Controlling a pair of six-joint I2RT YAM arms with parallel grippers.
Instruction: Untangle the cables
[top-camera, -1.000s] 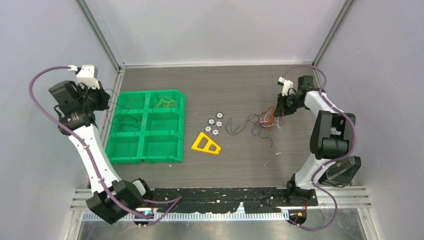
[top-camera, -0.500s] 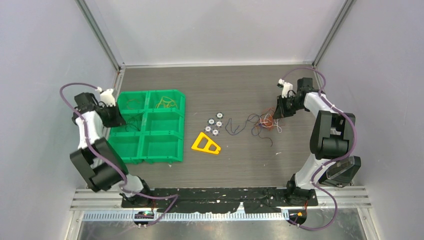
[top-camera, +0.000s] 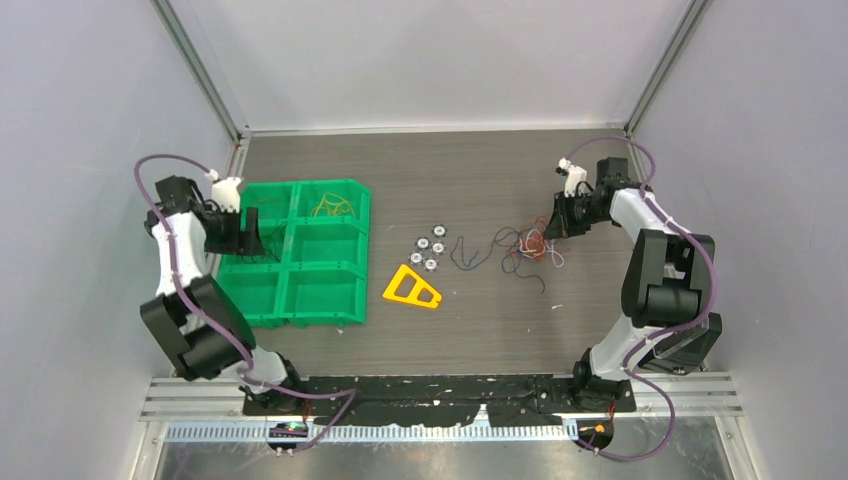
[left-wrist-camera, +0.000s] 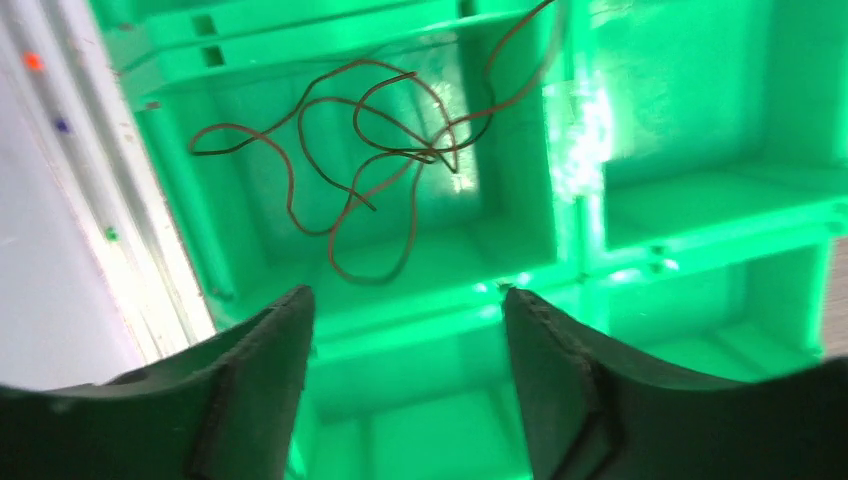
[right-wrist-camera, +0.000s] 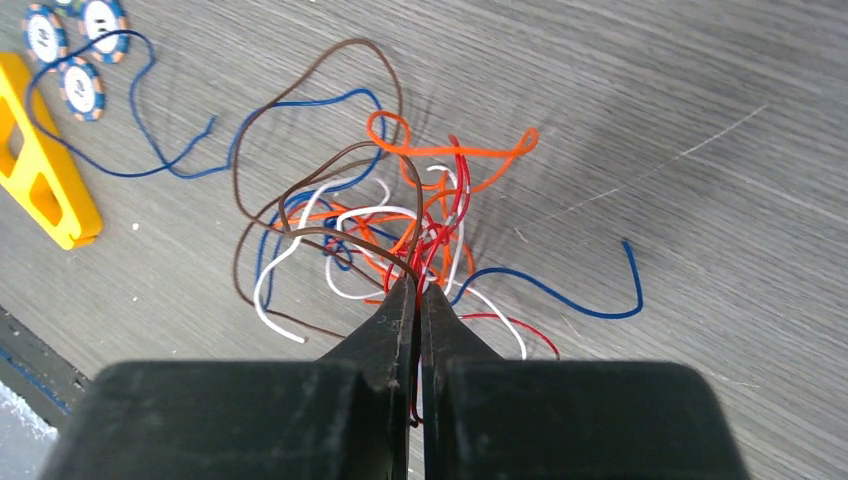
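Looking down on a grey wood-grain surface (top-camera: 470, 170). Finding the left arm (top-camera: 178, 265) folded lower than a second ago, wrist now reaching over the green tray (top-camera: 330, 300), left jaws standing apart and empty, no longer shut. Finding the right arm (top-camera: 655, 270) barely shifted, bent inward, right jaws pinching together on strands of the cables (right-wrist-camera: 420, 235) tangled mid-surface. Spotting a loose brown cable (left-wrist-camera: 415, 152) lying in a left-column tray compartment. Making out no legible writing on the chips (right-wrist-camera: 82, 88).

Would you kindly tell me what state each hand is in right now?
Left hand: open, holding nothing, above the green tray.
Right hand: closed, pinching strands of the tangled cables.
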